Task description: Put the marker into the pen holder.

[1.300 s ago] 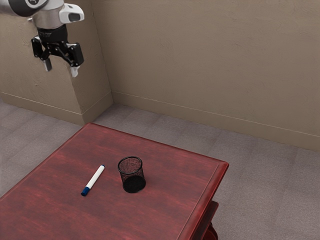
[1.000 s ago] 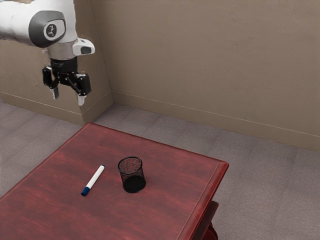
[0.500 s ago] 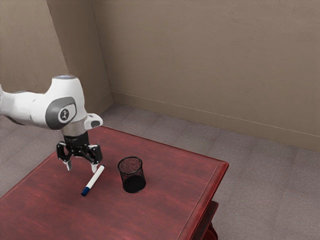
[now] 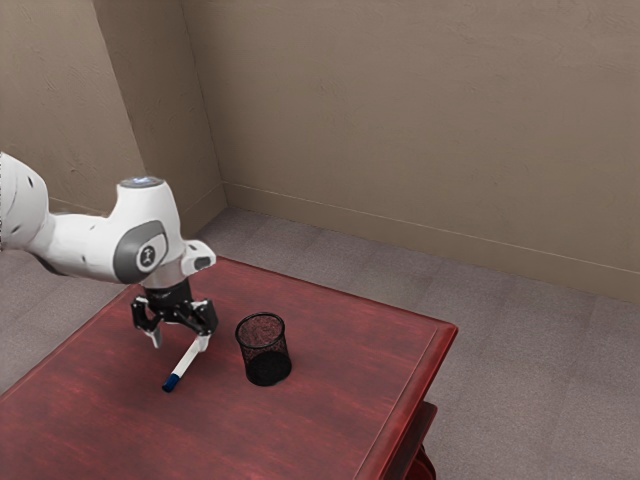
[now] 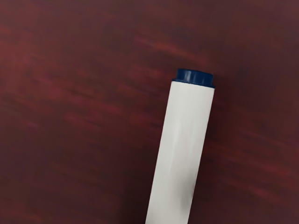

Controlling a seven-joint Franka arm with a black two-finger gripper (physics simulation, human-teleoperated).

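The black two-finger gripper [image 4: 180,342] was low above the red wooden table [image 4: 330,410], directed downward, at the far end of the marker [image 4: 186,363]. Its jaws were spread, with a clear gap between the tips, and they did not pinch anything. The finger on the exterior view's right was in front of the marker's far end; whether it touched the marker, I cannot tell. The marker, which had a white barrel and a dark blue cap [image 4: 171,382], lay on the table in a slanting position, with this cap toward the near left. In the wrist view, its other end carried a short blue plug [image 5: 194,77]. The black mesh pen holder [image 4: 264,352] stood upright on the table, to the exterior view's right of the marker, near to it but apart. The white arm [image 4: 85,248] came in from the exterior view's left. On the far side there were a grey floor [image 4: 530,370] and a brown wall [image 4: 400,120].
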